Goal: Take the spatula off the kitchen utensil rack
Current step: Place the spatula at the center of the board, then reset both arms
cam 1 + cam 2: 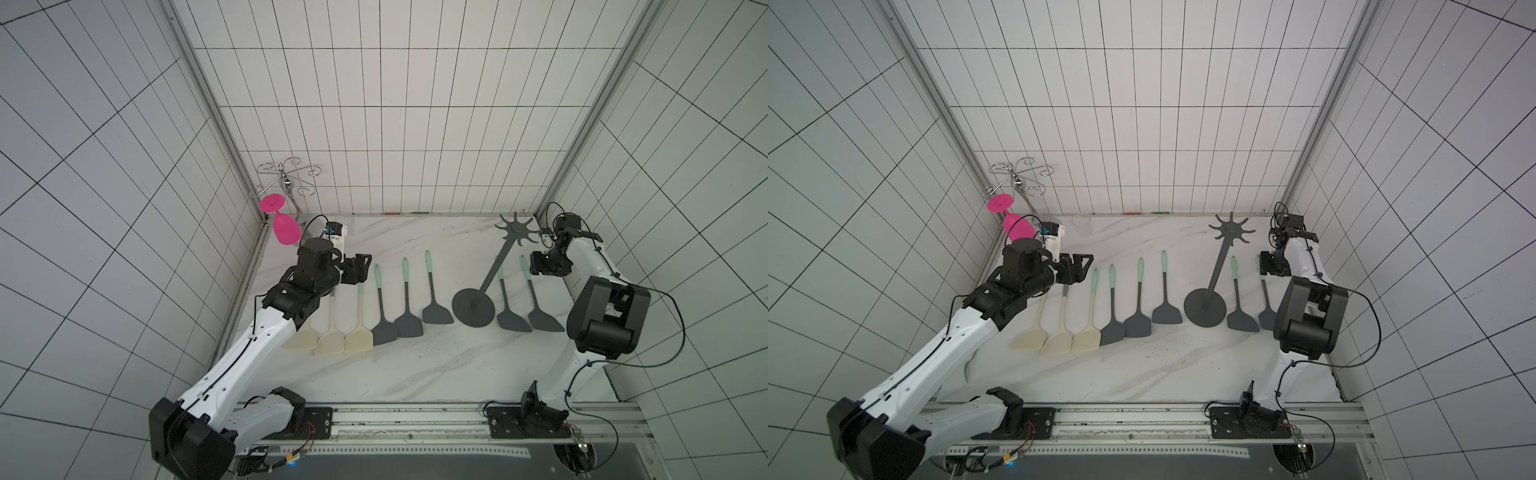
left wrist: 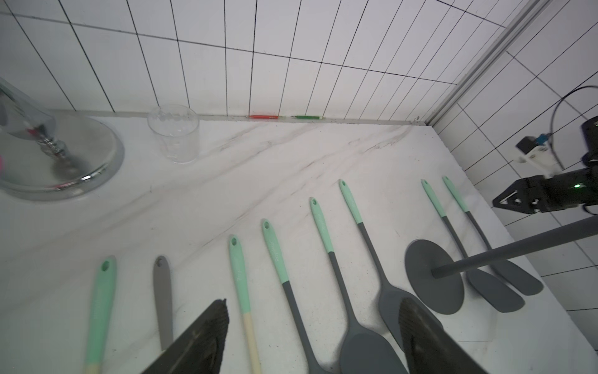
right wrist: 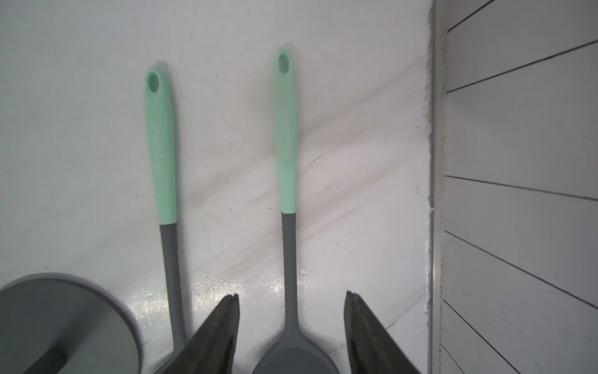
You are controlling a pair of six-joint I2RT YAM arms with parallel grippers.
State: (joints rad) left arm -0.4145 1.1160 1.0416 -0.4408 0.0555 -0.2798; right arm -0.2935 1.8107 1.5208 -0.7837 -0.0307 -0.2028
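Observation:
The dark grey kitchen utensil rack (image 1: 494, 274) (image 1: 1217, 270) stands on its round base (image 2: 433, 278) (image 3: 64, 323) at the right of the marble table, and nothing hangs on its hooks. A dark grey spatula (image 1: 536, 299) (image 1: 1264, 291) (image 3: 288, 145) with a mint handle lies flat on the table, rightmost of the row. My right gripper (image 1: 536, 264) (image 1: 1264, 264) (image 3: 291, 296) hovers over its shaft, open, fingers apart on either side without touching it. My left gripper (image 1: 365, 266) (image 1: 1086, 266) (image 2: 312, 301) is open and empty above the row's left part.
Three cream spatulas (image 1: 330, 340) and several more grey ones (image 1: 408, 322) lie side by side on the table. A chrome glass holder (image 1: 286, 178) with a pink glass (image 1: 284, 228) fills the back left corner beside a clear cup (image 2: 174, 136). The right wall is close to my right gripper.

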